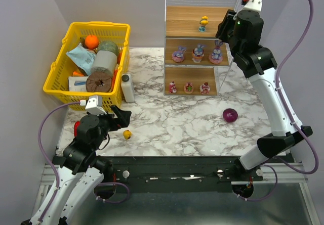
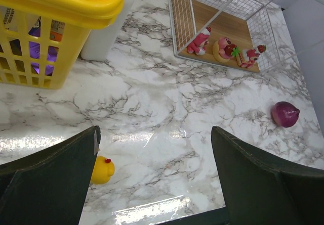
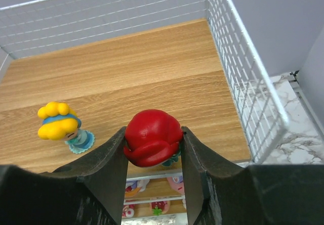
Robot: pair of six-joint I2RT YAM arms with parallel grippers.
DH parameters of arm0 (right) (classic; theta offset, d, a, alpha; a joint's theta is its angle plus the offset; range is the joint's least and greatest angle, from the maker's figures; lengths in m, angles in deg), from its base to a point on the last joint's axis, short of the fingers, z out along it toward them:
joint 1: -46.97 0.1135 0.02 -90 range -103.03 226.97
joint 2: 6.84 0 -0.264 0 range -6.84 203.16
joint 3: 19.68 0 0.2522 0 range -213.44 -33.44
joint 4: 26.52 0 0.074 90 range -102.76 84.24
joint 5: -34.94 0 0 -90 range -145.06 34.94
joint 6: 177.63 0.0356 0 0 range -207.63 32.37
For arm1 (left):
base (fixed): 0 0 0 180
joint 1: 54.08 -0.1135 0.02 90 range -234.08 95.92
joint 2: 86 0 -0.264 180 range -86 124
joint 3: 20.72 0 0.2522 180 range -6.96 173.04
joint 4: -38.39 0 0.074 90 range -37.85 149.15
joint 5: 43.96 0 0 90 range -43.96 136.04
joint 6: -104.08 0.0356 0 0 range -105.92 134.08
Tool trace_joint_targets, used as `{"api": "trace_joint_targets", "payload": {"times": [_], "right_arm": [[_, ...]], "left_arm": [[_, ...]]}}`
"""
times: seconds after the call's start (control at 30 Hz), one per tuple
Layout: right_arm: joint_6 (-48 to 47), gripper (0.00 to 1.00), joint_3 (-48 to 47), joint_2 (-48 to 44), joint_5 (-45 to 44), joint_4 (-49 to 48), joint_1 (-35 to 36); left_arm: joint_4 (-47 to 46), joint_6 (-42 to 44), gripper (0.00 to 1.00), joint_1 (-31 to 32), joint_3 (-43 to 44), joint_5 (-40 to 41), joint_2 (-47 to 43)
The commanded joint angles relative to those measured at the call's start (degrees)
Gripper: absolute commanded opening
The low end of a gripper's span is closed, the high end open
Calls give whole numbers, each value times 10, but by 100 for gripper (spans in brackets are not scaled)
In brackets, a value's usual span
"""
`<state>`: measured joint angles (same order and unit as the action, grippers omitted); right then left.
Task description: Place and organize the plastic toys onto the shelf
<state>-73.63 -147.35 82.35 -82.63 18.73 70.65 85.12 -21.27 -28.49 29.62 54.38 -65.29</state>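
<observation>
Jaws of the right gripper (image 3: 153,140) are clamped on the red-haired doll (image 3: 153,134), one finger on each side. It is held at the front edge of the top board of the shelf (image 1: 185,17), toward the right end. Whether it touches the wood cannot be told. Just to its left, the yellow-haired doll (image 3: 59,126) stands upright on that same board. Down a tier, three purple bunny-eared figures (image 1: 198,53) line up, and three pink-red figures (image 1: 188,87) sit on the bottom board.

Over on the left gripper (image 2: 155,134), the jaws stand wide apart and hold nothing, well above the bench (image 1: 172,119). One yellow figurine (image 2: 103,169) lies on the marble just beside the left finger. A purple ball (image 1: 230,115) rests right of centre. The yellow basket (image 1: 61,86) has a white bottle (image 1: 127,87) beside it. Print on its packets (image 1: 81,57) is too small to read.
</observation>
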Motion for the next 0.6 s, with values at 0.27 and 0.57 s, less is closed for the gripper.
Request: {"api": "trace_joint_targets", "payload": {"times": [0.27,0.57], "right_arm": [[5,35,-26,34,32,13,-19],[15,47,-48,53,30,45,-23]], "left_arm": [[3,6,99,-1,-4,6,3],[3,6,99,-1,-3,8,1]]}}
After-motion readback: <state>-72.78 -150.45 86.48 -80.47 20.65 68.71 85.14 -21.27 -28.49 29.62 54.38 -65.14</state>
